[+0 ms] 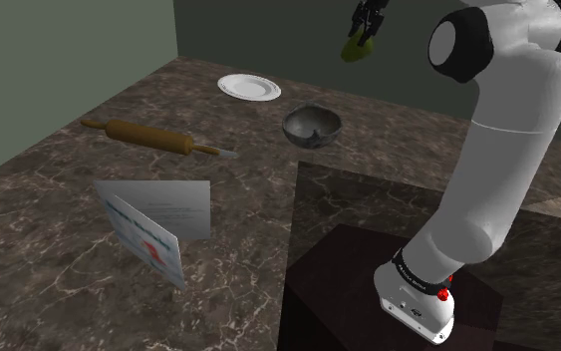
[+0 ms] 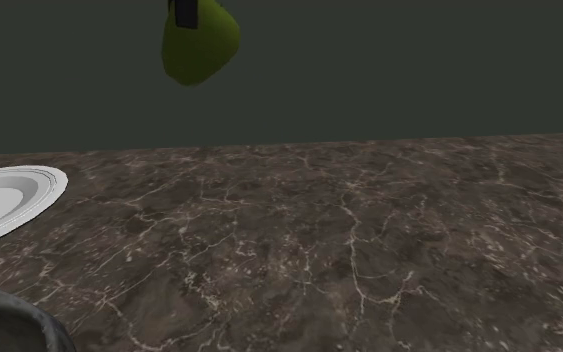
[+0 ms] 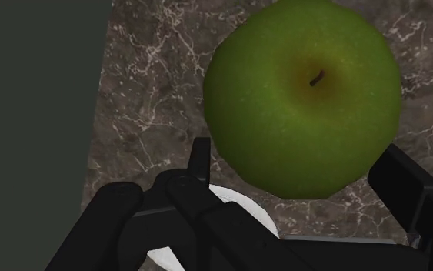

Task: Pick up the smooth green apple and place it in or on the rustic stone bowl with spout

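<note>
Gripper (image 1: 369,22) is high at the top of the shoulder view, clamped on the green apple (image 1: 355,46), which hangs in the air well above the table (image 1: 59,249). Down on the marble, lower and toward that view's left, sits the dark stone bowl (image 1: 312,127). There's a white plate (image 1: 249,87) just beyond it, a wooden rolling pin (image 1: 153,138) farther left and a propped card (image 1: 158,224) nearer the front. The white arm (image 1: 497,150) rises from the stand (image 1: 348,289).

Over to the second exterior view: the apple (image 2: 201,45) is aloft against the dark wall (image 2: 419,70), one of the black fingers (image 2: 184,12) pressed to its upper side. The plate (image 2: 29,195) is at the left edge and the bowl's rim (image 2: 14,322) in the lower left corner.

Wrist view now: both fingers (image 3: 200,158) touch the apple (image 3: 303,96), clasping it between them, stem end facing the camera. Marble and a bit of the plate (image 3: 241,206) lie beneath.
</note>
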Motion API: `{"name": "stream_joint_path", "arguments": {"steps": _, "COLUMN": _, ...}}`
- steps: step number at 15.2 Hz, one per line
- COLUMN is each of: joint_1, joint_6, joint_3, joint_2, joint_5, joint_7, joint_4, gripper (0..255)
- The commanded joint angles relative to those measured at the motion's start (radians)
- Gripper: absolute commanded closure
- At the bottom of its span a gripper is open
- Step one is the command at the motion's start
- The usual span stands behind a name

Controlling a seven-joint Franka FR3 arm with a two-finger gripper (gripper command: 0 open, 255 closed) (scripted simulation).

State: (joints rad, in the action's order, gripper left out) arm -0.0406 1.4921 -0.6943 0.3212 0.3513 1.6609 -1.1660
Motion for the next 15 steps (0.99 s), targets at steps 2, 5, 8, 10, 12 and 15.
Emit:
{"name": "stream_joint_path", "arguments": {"steps": 2, "joint_1": 0.122, "joint_6": 0.070, "joint_3": 0.002, "joint_2": -0.148, "joint_5": -0.103, "joint_7": -0.074, "joint_4": -0.178, "gripper": 255}}
{"name": "stream_joint_path", "arguments": {"steps": 5, "joint_1": 0.204, "joint_6": 0.113, "joint_3": 0.035, "joint_2": -0.275, "joint_5": -0.194, "joint_7": -0.168, "joint_4": -0.307, "gripper": 255}}
{"name": "stream_joint_path", "arguments": {"steps": 8, "joint_1": 0.258, "joint_6": 0.141, "joint_3": 0.085, "joint_2": -0.386, "joint_5": -0.270, "joint_7": -0.266, "joint_4": -0.412, "gripper": 255}}
{"name": "stream_joint_path", "arguments": {"steps": 10, "joint_1": 0.282, "joint_6": 0.153, "joint_3": 0.125, "joint_2": -0.451, "joint_5": -0.310, "joint_7": -0.331, "joint_4": -0.472, "gripper": 255}}
{"name": "stream_joint_path", "arguments": {"steps": 12, "joint_1": 0.301, "joint_6": 0.160, "joint_3": 0.166, "joint_2": -0.508, "joint_5": -0.341, "joint_7": -0.393, "joint_4": -0.525, "gripper": 255}}
{"name": "stream_joint_path", "arguments": {"steps": 15, "joint_1": 0.321, "joint_6": 0.166, "joint_3": 0.229, "joint_2": -0.580, "joint_5": -0.374, "joint_7": -0.482, "joint_4": -0.593, "gripper": 255}}
